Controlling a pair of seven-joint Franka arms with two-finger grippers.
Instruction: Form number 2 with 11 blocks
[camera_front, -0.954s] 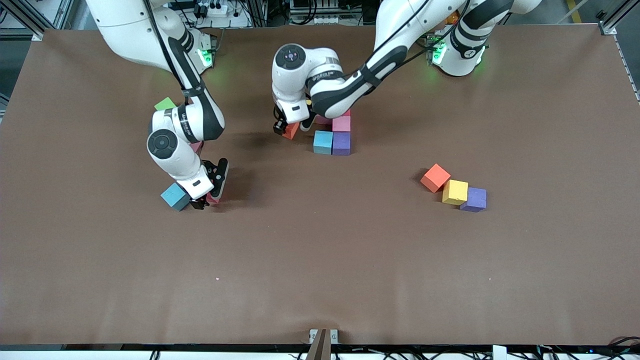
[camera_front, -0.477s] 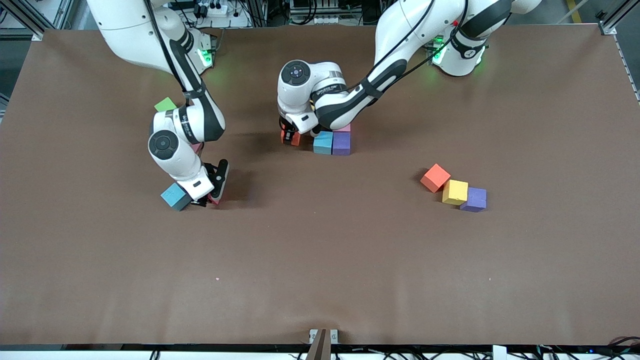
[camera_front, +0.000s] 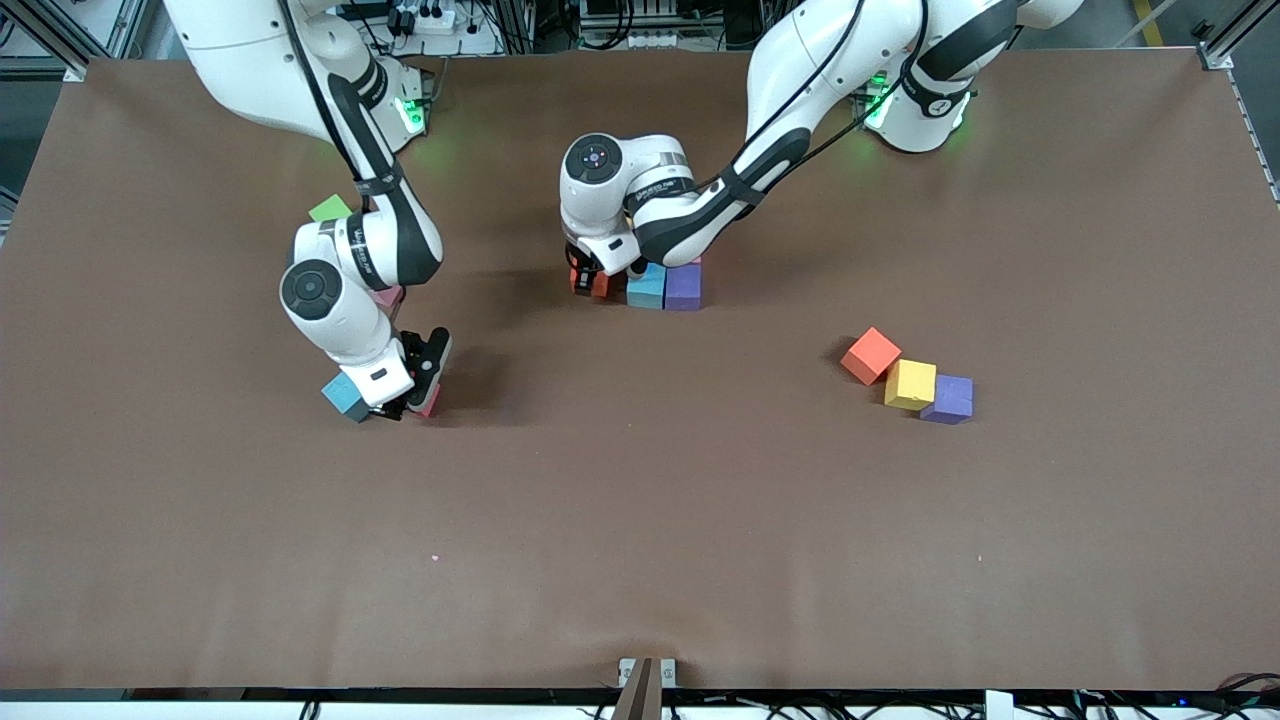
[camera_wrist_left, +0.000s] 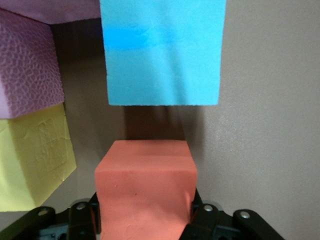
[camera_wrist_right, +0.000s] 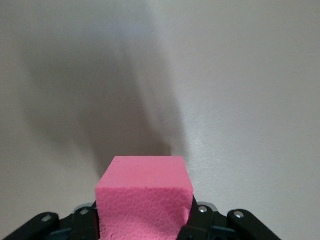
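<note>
We have the left tool (camera_front: 590, 283) clamped on a red-orange block (camera_wrist_left: 145, 187), low over the bench (camera_front: 640, 520), just beside the light blue block (camera_wrist_left: 162, 50) that ends the near row of the number 2 (camera_front: 665, 284); a pink block (camera_wrist_left: 27, 65) and a yellow block (camera_wrist_left: 32, 160) sit alongside. If we release with a gap or a twist, the row will not run straight, and pressing sideways could shove the placed cubes. Our right tool (camera_front: 408, 398) has closed on a pink cube (camera_wrist_right: 144, 197) beside a loose blue cube (camera_front: 345, 396); lifting could nudge that neighbour.
</note>
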